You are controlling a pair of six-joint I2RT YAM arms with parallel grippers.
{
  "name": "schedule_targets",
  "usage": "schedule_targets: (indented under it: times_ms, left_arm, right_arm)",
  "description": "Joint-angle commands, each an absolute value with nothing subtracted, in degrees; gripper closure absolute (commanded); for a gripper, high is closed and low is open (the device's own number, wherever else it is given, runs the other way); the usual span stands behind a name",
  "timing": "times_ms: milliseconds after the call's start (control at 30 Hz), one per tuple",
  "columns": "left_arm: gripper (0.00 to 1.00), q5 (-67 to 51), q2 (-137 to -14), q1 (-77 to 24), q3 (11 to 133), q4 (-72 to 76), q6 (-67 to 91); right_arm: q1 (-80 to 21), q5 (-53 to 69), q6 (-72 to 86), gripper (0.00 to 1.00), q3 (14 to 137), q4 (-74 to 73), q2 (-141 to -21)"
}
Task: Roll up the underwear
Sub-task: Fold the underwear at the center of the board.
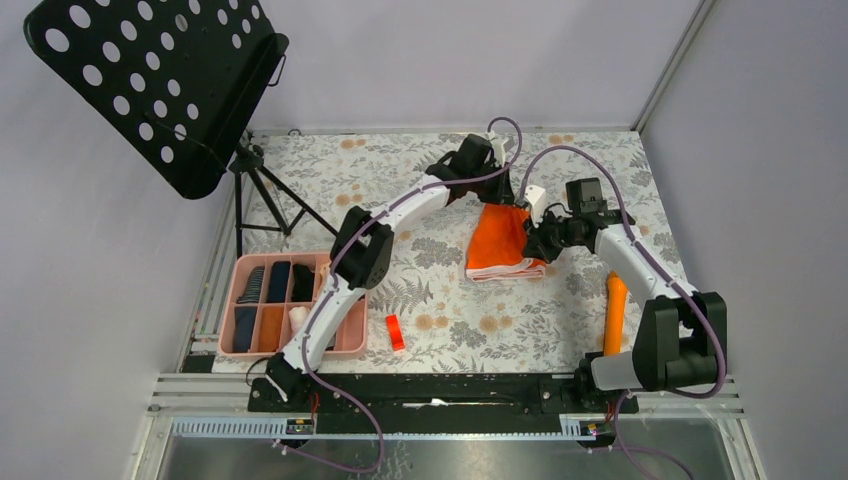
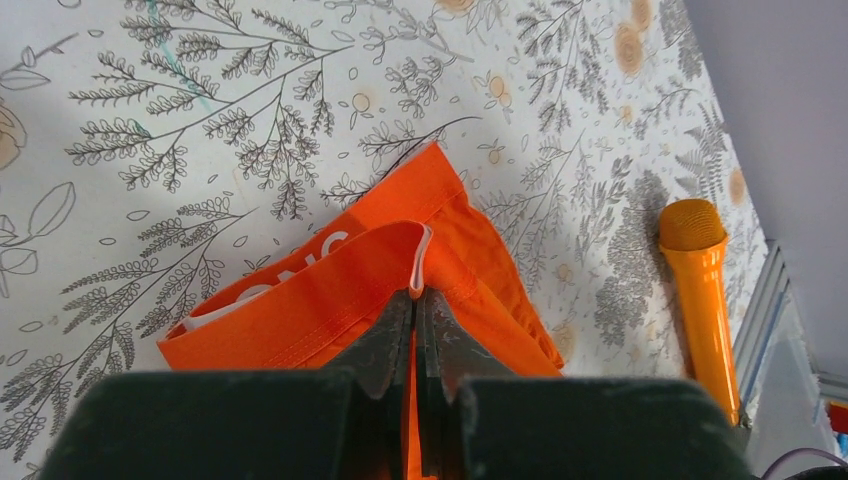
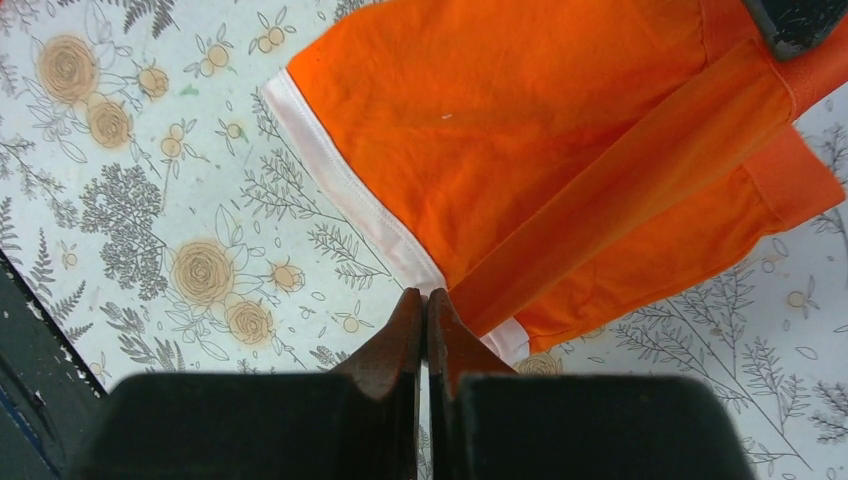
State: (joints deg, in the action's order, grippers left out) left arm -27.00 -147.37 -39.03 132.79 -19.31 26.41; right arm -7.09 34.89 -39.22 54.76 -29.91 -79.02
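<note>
The left gripper [image 2: 416, 300] is pinched shut on the waistband of the orange underwear [image 2: 330, 290]; the right gripper [image 3: 426, 305] is clamped on its white-trimmed hem. The garment is held up between them, its lower folds resting on the floral counter [image 1: 580, 300].

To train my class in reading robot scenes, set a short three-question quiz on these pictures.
1. True or false: the left gripper and right gripper are both shut on the bright orange cloth underwear.
2. The long orange rigid cylinder lies: A beside the right arm; B under the underwear; C in the left gripper.
3. Fill in: the small red hard block lies beside the pink plastic ___.
Key: 1 true; 2 A; 3 tray.
</note>
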Motion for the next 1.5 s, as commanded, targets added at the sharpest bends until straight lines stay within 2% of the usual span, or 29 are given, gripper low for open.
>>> schedule_targets:
  times_ms: [0, 700, 900, 967, 1033, 1167, 1233, 1367, 1467]
  left_arm:
    - [1.0, -25.07, -147.93, -39.77, 136.52, -16.19, 24.01]
    - [1.0, -21.54, -150.69, -42.61, 137.32, -13.09, 23.44]
    - [1.0, -21.54, -151.3, -43.07, 137.32, -11.88, 23.91]
    - [1.0, -20.41, -151.22, -43.0, 138.02, -12.14, 23.47]
    - [0.88, -19.97, -150.9, -42.81, 139.05, -12.29, 22.81]
    - [0.47, -20.82, -148.75, -41.88, 139.15, -13.08, 22.56]
    - [0.33, -21.67, -146.12, -40.74, 137.55, -14.7, 22.87]
    - [0.3, -24.29, -135.15, -35.56, 124.34, -11.58, 26.0]
    - [0.35, -28.08, -126.44, -32.56, 113.45, -8.59, 24.64]
  right_arm:
    - [-6.94, 33.87, -40.28, 1.0, 53.37, -27.73, -80.36]
    - [-4.09, 27.0, -41.76, 0.97, 48.78, -24.27, -84.2]
    - [-3.96, 24.32, -40.7, 0.86, 47.68, -21.52, -85.28]
    - [-3.96, 23.88, -39.44, 0.77, 48.22, -20.58, -85.91]
    - [-3.86, 24.01, -37.79, 0.69, 49.51, -20.46, -86.27]
    - [-3.59, 26.83, -32.63, 0.59, 54.21, -22.95, -85.64]
    - [-2.92, 29.11, -28.32, 0.56, 56.86, -24.34, -83.5]
    - [-0.69, 28.63, -17.51, 0.46, 59.61, -23.09, -80.05]
    - [2.12, 28.25, -11.3, 0.45, 59.74, -21.41, -80.44]
